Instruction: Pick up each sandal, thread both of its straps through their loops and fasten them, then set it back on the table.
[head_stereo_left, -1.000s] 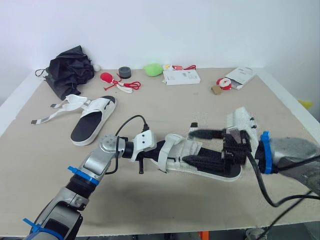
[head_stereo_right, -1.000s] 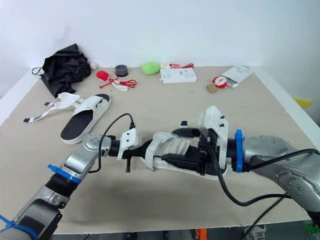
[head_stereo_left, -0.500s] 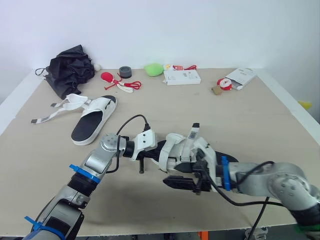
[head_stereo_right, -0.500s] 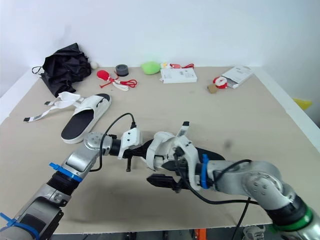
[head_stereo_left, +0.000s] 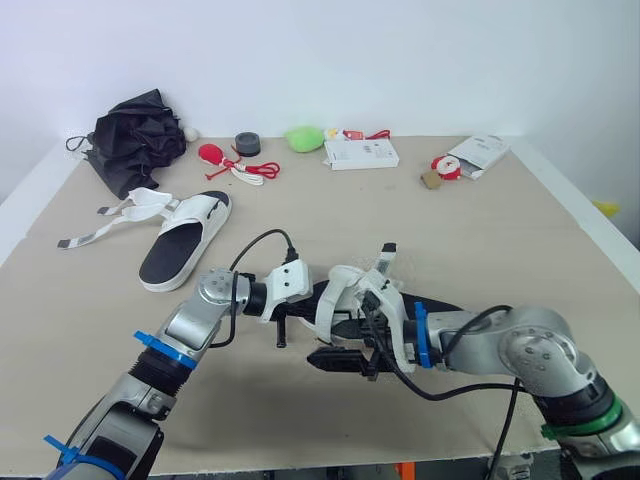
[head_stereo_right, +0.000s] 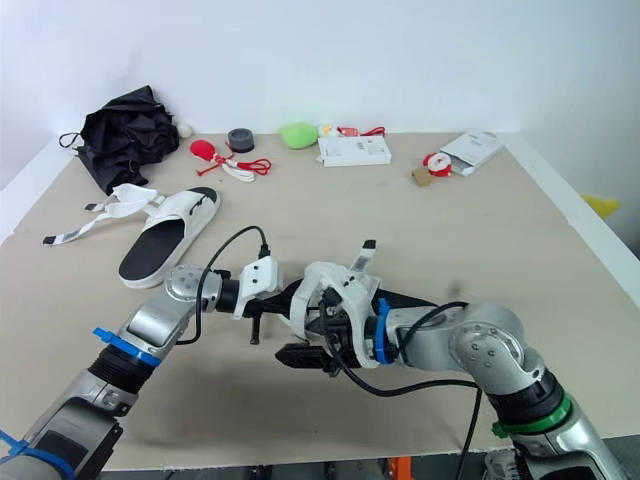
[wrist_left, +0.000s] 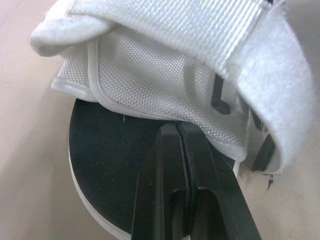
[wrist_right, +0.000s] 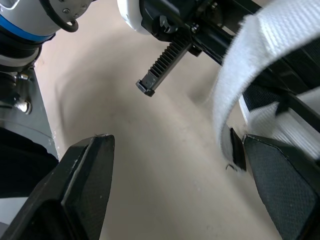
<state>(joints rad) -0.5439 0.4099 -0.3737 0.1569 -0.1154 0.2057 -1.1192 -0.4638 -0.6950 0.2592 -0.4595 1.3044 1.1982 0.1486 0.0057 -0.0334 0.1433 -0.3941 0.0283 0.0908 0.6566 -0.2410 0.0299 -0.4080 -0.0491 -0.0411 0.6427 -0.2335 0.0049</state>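
Back L of table (head_stereo_left: 480, 240): black fabric bundle (head_stereo_left: 140, 135). Just in front of it, L side: far sandal (head_stereo_left: 185, 250), flat on table, black footbed up, undone straps (head_stereo_left: 110, 222) splayed out to L. Along back edge, L to R: red object w/ cord (head_stereo_left: 225, 160), dark tape roll (head_stereo_left: 247, 145), green lump (head_stereo_left: 305, 137), white box (head_stereo_left: 360, 153), red-and-white item (head_stereo_left: 447, 167), white packet (head_stereo_left: 480, 152). Front centre, well apart from far sandal: near sandal (head_stereo_left: 440, 304), lying lengthwise across table btwn both arms; resting or lifted, can't tell. L gripper (wrist_left: 176, 131) reaching in from L, clenched on near sandal: fingers pressed together over black footbed, tips at hem of white mesh upper (wrist_left: 165, 85). Wide white strap (wrist_right: 240, 75) arching over that upper, w/ strap end (head_stereo_left: 385, 258) sticking up above it. R gripper (head_stereo_left: 340, 342) in from R along sandal's near side, released: fingers (wrist_right: 85, 190) spread wide, wide white strap hanging btwn them. R fingertips near L gripper's toothed rack (wrist_right: 162, 62), bare table under both.
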